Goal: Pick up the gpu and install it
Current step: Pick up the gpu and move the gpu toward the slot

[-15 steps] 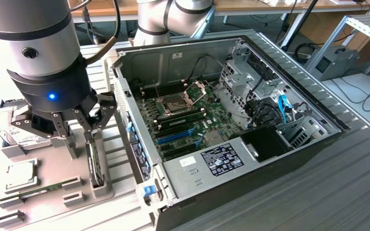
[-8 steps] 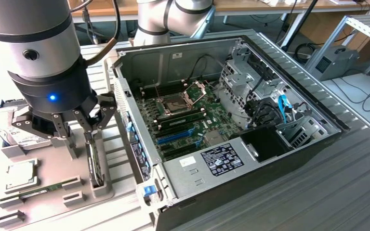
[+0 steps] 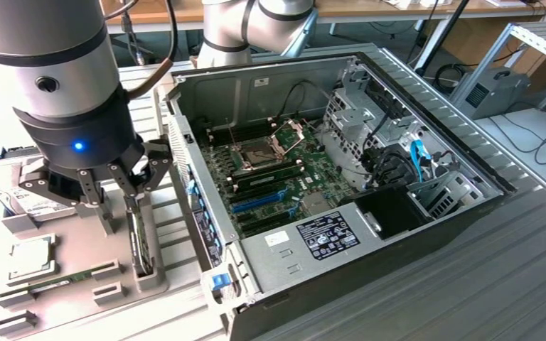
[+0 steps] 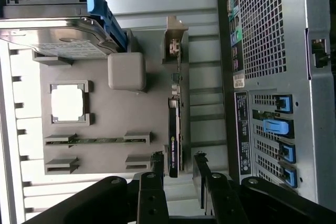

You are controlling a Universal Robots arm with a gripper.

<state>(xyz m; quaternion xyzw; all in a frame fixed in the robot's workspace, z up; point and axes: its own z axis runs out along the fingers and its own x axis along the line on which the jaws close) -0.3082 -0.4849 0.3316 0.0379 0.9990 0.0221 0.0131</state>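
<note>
- The case [image 3: 443, 128] lies on its side with its panel off. Its board [image 3: 283, 174] is bare to view, with blue slots [image 3: 259, 201] along the near edge.
- The grey tray [image 4: 105, 119] sits just beside the case, on the exterior view's left.
- My pincer [image 4: 178, 163] hangs over the tray, part open and gripping nothing.
- The gpu [image 4: 174, 129] stands on edge in the tray's slot nearest the case. Its near end reaches in between my two fingers [image 4: 157, 163], one on each side. I can't tell whether either one touches it.
- The drive [image 4: 52, 35] stands in the tray's far end.
- The chip [image 4: 67, 102] lies flat in its square pocket.
- The RAM [image 4: 97, 140] stands in its narrow groove, beside the chip.
</note>
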